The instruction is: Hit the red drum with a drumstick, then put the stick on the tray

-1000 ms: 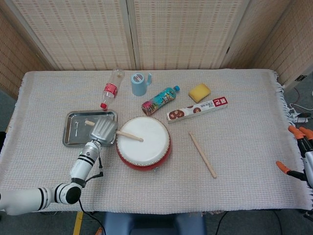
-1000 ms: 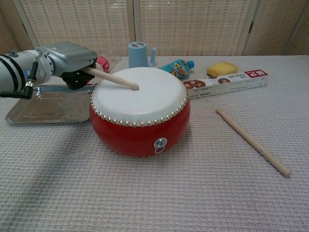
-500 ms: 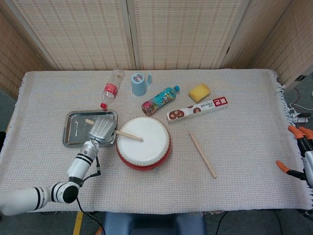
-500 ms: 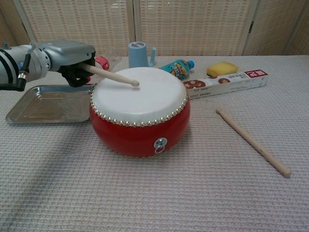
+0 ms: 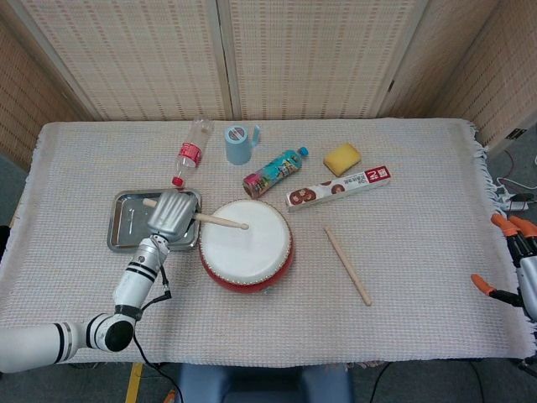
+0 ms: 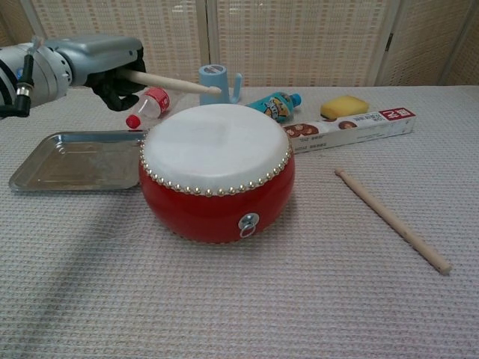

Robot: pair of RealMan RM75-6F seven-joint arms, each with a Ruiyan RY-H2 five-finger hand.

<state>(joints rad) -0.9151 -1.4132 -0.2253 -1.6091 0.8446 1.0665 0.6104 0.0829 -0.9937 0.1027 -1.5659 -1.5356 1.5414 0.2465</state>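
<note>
The left hand (image 6: 105, 63), gripping the drumstick (image 6: 168, 82), has lifted its tip clear off the red drum (image 6: 217, 172), so the strike looks done and the tray (image 6: 45, 161) beside it comes next.

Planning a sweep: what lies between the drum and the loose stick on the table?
Only bare cloth lies between drum and loose stick, shown in both views.

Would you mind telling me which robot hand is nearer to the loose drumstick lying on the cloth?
The right robot hand. The left one holds the other drumstick beyond the red drum from the loose drumstick. The right robot hand sits nearer, off the table's right edge.
</note>
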